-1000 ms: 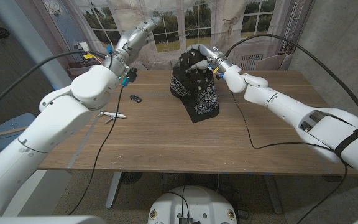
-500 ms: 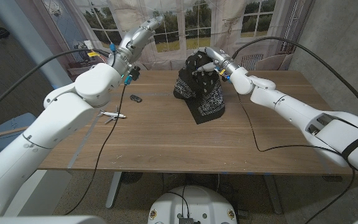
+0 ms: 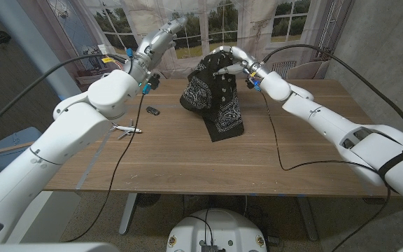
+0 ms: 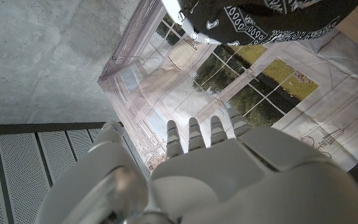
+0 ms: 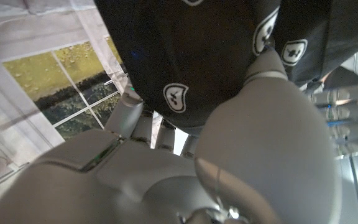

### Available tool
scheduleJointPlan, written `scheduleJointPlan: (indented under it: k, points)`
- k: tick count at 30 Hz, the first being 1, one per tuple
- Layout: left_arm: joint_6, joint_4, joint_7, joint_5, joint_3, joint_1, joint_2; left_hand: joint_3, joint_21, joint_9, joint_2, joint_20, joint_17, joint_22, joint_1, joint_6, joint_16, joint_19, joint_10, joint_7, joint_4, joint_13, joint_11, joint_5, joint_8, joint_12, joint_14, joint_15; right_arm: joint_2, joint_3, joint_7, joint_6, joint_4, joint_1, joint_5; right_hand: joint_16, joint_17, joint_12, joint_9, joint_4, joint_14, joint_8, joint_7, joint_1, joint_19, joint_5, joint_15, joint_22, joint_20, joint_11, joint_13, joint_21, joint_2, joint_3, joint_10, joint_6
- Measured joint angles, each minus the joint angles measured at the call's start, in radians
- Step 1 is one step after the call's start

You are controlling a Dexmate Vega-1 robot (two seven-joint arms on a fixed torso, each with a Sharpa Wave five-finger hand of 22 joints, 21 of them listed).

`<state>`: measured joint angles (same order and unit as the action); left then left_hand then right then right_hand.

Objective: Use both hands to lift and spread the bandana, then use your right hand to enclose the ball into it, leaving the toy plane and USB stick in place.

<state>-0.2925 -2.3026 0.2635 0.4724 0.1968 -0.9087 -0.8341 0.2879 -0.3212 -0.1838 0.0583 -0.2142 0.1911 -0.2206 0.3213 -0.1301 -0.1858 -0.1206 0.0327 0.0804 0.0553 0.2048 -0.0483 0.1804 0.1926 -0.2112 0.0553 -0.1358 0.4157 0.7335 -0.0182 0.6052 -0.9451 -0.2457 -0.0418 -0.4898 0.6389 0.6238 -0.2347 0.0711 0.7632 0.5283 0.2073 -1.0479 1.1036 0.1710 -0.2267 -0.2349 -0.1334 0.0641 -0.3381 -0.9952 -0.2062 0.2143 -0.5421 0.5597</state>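
Note:
My right hand (image 3: 228,60) grips the top of the black paisley bandana (image 3: 213,99) above the table's far middle. The cloth hangs bunched, its lower corner down near the wooden table (image 3: 187,164). The right wrist view has the bandana (image 5: 191,56) draped over my right hand (image 5: 241,155) and its fingers (image 5: 267,68). My left hand (image 3: 168,29) is raised high at the back left, fingers straight, holding nothing, apart from the cloth. In the left wrist view that hand (image 4: 229,180) points at the backdrop, with the bandana (image 4: 266,15) beyond it. The toy plane (image 3: 126,129) and USB stick (image 3: 153,110) lie on the left. No ball is visible.
A black cable (image 3: 277,143) trails over the table right of the bandana, and another cable (image 3: 121,150) crosses the left side by the plane. A window-print backdrop (image 3: 208,24) hangs behind the table. Small coloured items (image 3: 103,63) sit at the back left.
My right hand has lifted the bandana higher and carried it left, so the cloth hangs longer and more spread out. The left arm has barely moved; plane and USB stick stay put.

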Motion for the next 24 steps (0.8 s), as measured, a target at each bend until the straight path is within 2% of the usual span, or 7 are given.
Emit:
scheduleJointPlan:
  k: [1,2,6,12,18,23,24]
  points:
    - [0.000,0.000,0.000,0.000,0.000,0.000,0.000,0.000,0.000,0.000,0.000,0.002,0.000,0.000,0.000,0.000,0.000,-0.002,0.000,0.000,0.000,0.000,0.000,0.000,0.000,0.000,0.000,0.000,-0.023,-0.022,0.031,0.009,0.040,0.005,0.036,0.000,0.002,0.000,0.000,0.000,0.000,-0.001,0.000,0.000,0.000,0.000,0.000,0.001,0.000,0.000,0.000,-0.004,0.000,0.000,0.000,0.000]
    - [0.000,0.001,0.000,0.000,0.002,0.002,0.000,0.000,0.000,0.000,0.000,0.002,0.000,0.000,0.000,0.000,0.000,-0.002,-0.002,0.000,0.000,0.000,0.002,0.000,0.000,0.000,0.000,0.000,-0.025,-0.024,0.050,0.015,0.044,0.005,0.061,0.000,0.003,0.000,0.000,0.000,0.000,-0.001,0.000,0.000,0.000,0.000,0.000,0.002,0.000,0.000,0.000,-0.004,0.000,0.000,0.000,0.000]
    - [0.000,0.004,0.001,0.000,0.006,0.006,0.001,0.000,0.000,0.000,0.000,0.002,0.000,0.000,0.000,0.000,0.000,-0.002,-0.005,0.000,0.000,0.000,0.005,0.000,0.000,0.000,0.000,0.000,-0.077,-0.076,0.155,0.027,0.142,0.017,0.193,0.002,0.007,0.000,0.000,0.000,0.000,-0.003,0.000,0.000,0.000,-0.001,0.000,0.003,0.000,0.000,0.000,-0.011,0.000,0.000,0.000,0.000]
    - [0.000,0.011,-0.001,0.000,0.013,0.015,0.001,0.000,0.000,0.000,0.000,0.002,0.000,0.000,0.000,0.000,0.000,-0.002,-0.005,0.000,0.000,0.000,0.005,0.000,0.000,0.000,0.000,0.000,-0.122,-0.123,0.268,0.003,0.243,0.036,0.359,0.002,0.013,0.002,0.000,0.000,0.000,0.001,0.000,-0.001,0.000,-0.001,0.000,0.003,0.000,0.000,0.000,-0.024,-0.001,0.000,0.000,0.000]
    - [0.004,0.018,-0.009,0.001,0.019,0.024,0.001,-0.001,0.007,0.000,0.005,0.002,0.000,0.000,-0.005,0.000,0.000,-0.002,-0.005,0.000,0.001,0.000,0.005,0.000,0.000,0.000,0.000,0.000,-0.152,-0.146,0.300,-0.044,0.334,0.059,0.414,0.007,0.022,0.003,0.000,0.000,0.000,0.001,0.000,-0.001,0.000,0.001,0.000,0.003,0.000,0.000,0.000,-0.036,-0.001,0.000,0.000,0.000]
    - [0.009,0.024,-0.016,0.003,0.022,0.029,0.001,-0.004,0.008,0.000,0.005,0.002,0.000,0.000,-0.005,0.000,0.000,-0.002,-0.005,0.000,0.004,0.000,0.005,0.000,0.000,0.000,0.000,0.000,-0.162,-0.134,0.289,-0.072,0.399,0.083,0.406,0.022,0.024,0.003,0.000,0.000,0.000,0.001,0.000,-0.010,0.000,0.003,0.000,0.007,0.000,0.000,0.000,-0.047,-0.010,0.000,0.000,0.000]
    - [0.012,0.025,-0.020,0.004,0.022,0.030,0.001,-0.004,0.008,0.000,0.005,0.002,0.000,0.000,-0.005,0.000,0.000,-0.001,-0.005,0.000,0.004,0.000,0.005,0.000,0.000,0.000,0.000,0.000,-0.165,-0.120,0.283,-0.077,0.432,0.095,0.399,0.022,0.024,0.003,0.000,0.000,0.000,0.001,0.000,-0.012,0.000,0.003,0.000,0.007,0.000,0.000,0.000,-0.049,-0.012,0.000,0.000,0.000]
